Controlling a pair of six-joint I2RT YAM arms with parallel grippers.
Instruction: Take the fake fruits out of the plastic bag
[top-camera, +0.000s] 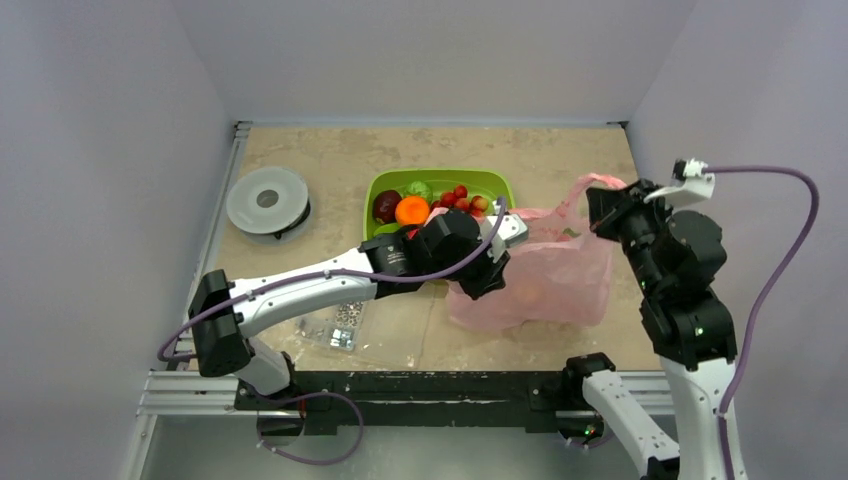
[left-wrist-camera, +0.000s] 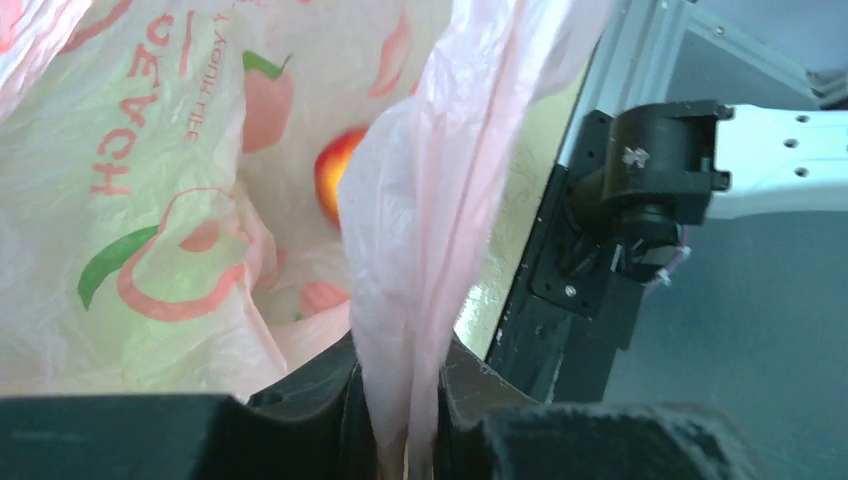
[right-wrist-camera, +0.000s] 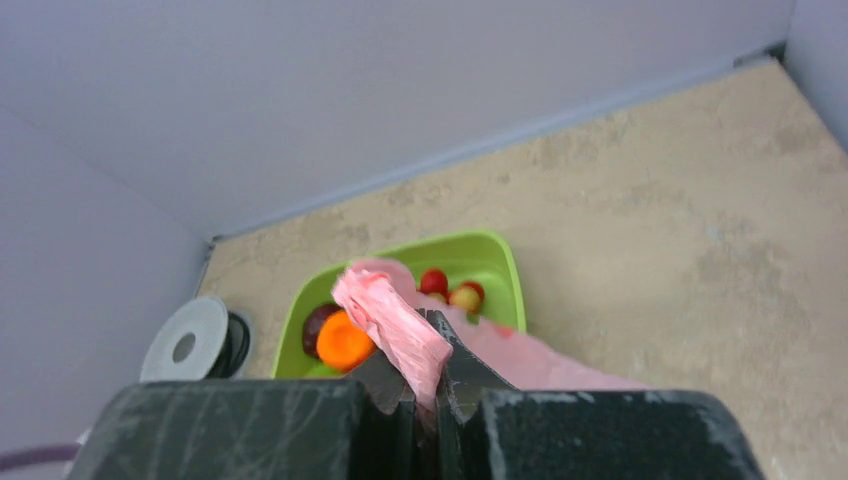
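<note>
A thin translucent pink plastic bag (top-camera: 540, 275) lies on the beige desk (top-camera: 330, 150). The left fingers (left-wrist-camera: 305, 415) and right fingers (right-wrist-camera: 475, 378) each pinch its film. One red-and-yellow plastic fruit (left-wrist-camera: 335, 175) sits inside the bag; other plastic fruits (top-camera: 412, 210) lie in the lime-green tray (top-camera: 440, 173).

I'm working a lab test cell, not a home. Plain pale walls (top-camera: 430, 50) box in a worn beige surface (top-camera: 560, 160) on three sides. The left arm (top-camera: 300, 288) and right arm (top-camera: 690, 300) stand by an aluminium rail (top-camera: 200, 390) at the near edge, and a purple cable (top-camera: 760, 169) trails loose.
</note>
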